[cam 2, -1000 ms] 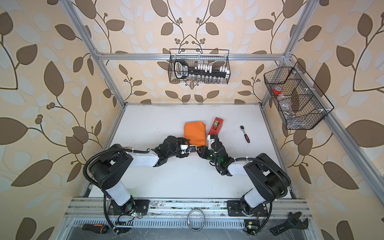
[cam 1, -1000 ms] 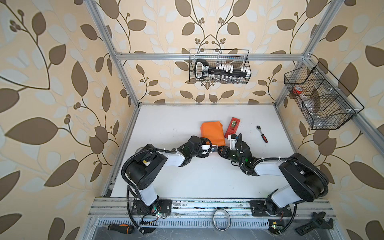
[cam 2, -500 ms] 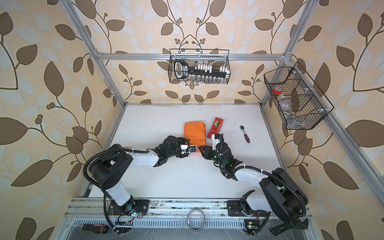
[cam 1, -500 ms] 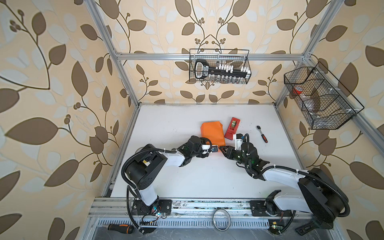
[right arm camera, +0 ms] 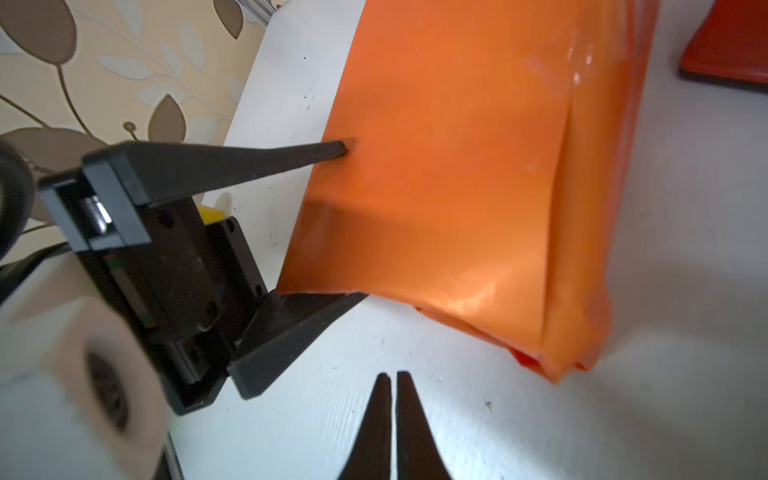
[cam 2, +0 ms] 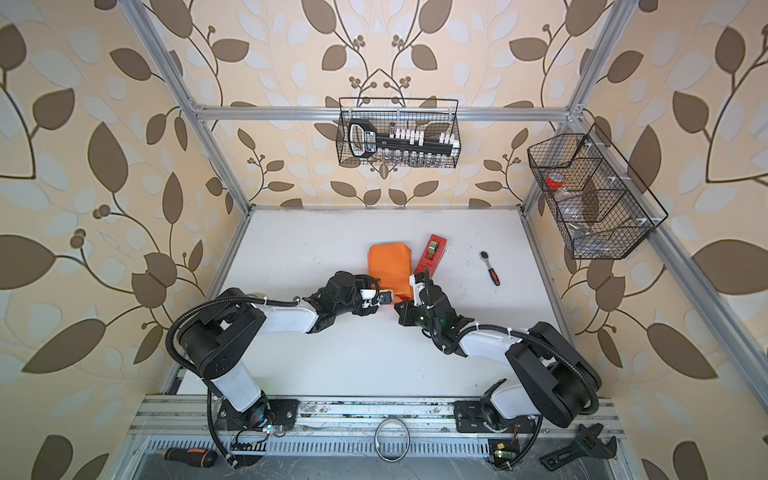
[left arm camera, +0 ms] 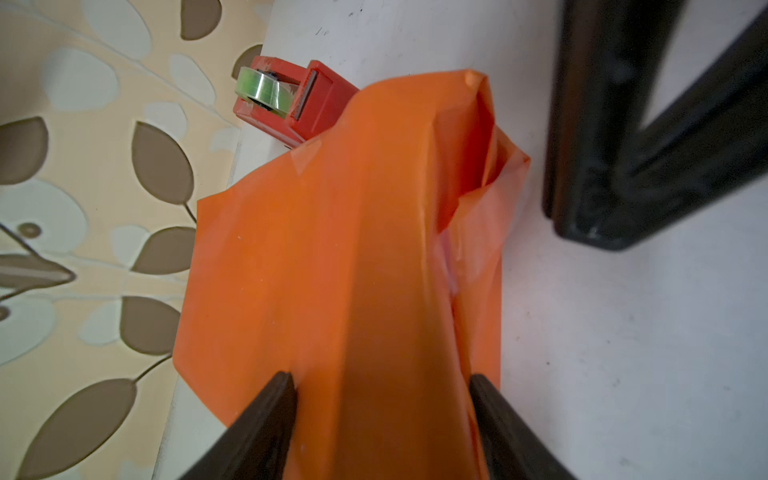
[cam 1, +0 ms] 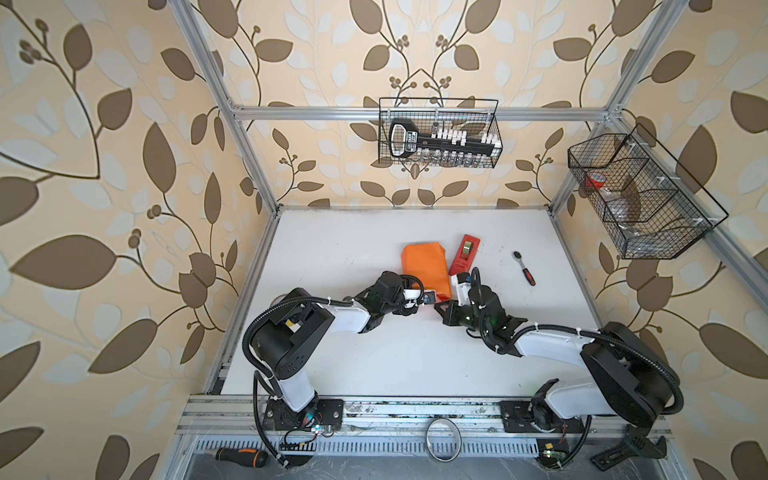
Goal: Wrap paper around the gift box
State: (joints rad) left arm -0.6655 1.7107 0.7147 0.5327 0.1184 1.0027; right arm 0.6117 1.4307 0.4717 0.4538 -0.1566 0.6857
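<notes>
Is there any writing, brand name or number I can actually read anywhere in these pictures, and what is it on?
None can be read.
Label on the black tool holder in the wire basket: print there, too small and blurred.
White part on the right arm near the tape dispenser: dark marks, illegible.
Orange paper: plain, no print.

On the white table (cam 1: 374, 365) before me lie the paper (cam 1: 424, 266) wrapped as an orange parcel, a red tape dispenser (cam 1: 464, 254) just beside it, and a small ratchet (cam 1: 524, 268) well apart.
</notes>
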